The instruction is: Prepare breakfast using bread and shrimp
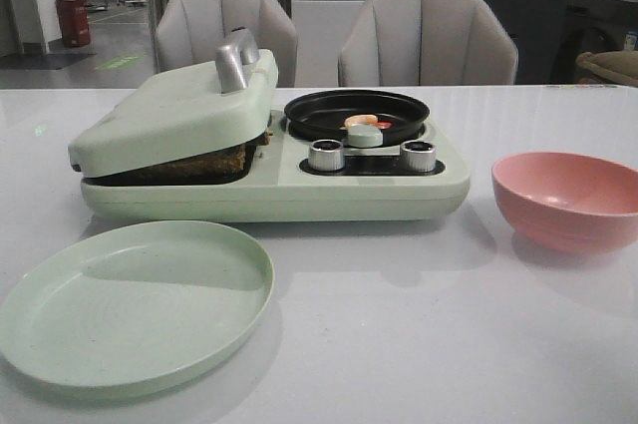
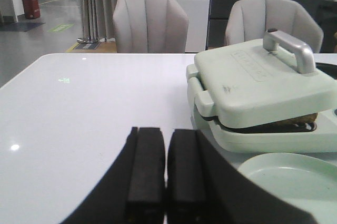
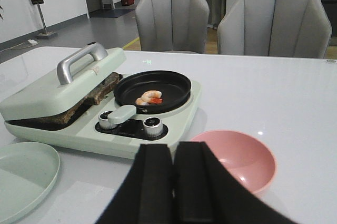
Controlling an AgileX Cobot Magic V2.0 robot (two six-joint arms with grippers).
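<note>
A round, shallow, pale green plastic plate (image 1: 135, 304) lies at the left on the glossy white tabletop (image 1: 399, 344). Behind it sits the pale green breakfast maker (image 1: 269, 160). Its hinged lid (image 1: 174, 115), fitted with a silver metal handle (image 1: 236, 60), rests on the dark-crusted, coarse-textured bread (image 1: 199, 163), which shows in the gap at the lid's edge. To the right, the round black pan (image 1: 356, 115) holds the curled orange-pink shrimp (image 3: 149, 97). Two silver knobs (image 1: 326, 155) sit below the pan. A smooth pink bowl (image 1: 568, 200) stands apart at far right. The left gripper (image 2: 166, 171) and right gripper (image 3: 174, 182) each have their black pads together, holding nothing.
</note>
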